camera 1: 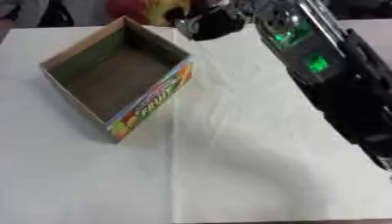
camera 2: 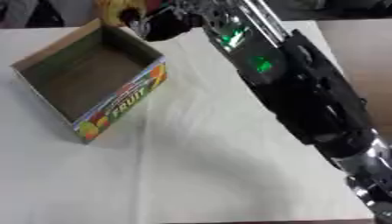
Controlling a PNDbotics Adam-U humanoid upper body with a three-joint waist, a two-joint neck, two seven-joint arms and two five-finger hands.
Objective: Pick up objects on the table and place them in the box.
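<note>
Nearest you is the bare white cloth (camera 1: 229,175) over the table, with a straight crease running away from you down its middle. Your right arm (camera 2: 306,100) crosses that cloth from the lower right corner toward the far edge, black with silver joints, and green lights glow on its forearm.

Left of the arm, at mid-depth, sits the cardboard box (camera 1: 115,76), turned at an angle so one corner points toward you. It is open at the top and you can see its brown floor with nothing lying on it. Its near right wall is printed with coloured fruit and the word FRUIT.

Farther on, just past the box's far right corner, is your right hand (camera 2: 157,24), dark and blurred. You cannot tell whether its fingers are wide, narrow or closed on anything. Right beside the hand at the table's far edge shows a yellow and red shape (camera 1: 149,11); whether your hand touches it cannot be told, nor can it be made out what it is.

Your left hand shows in neither view.
</note>
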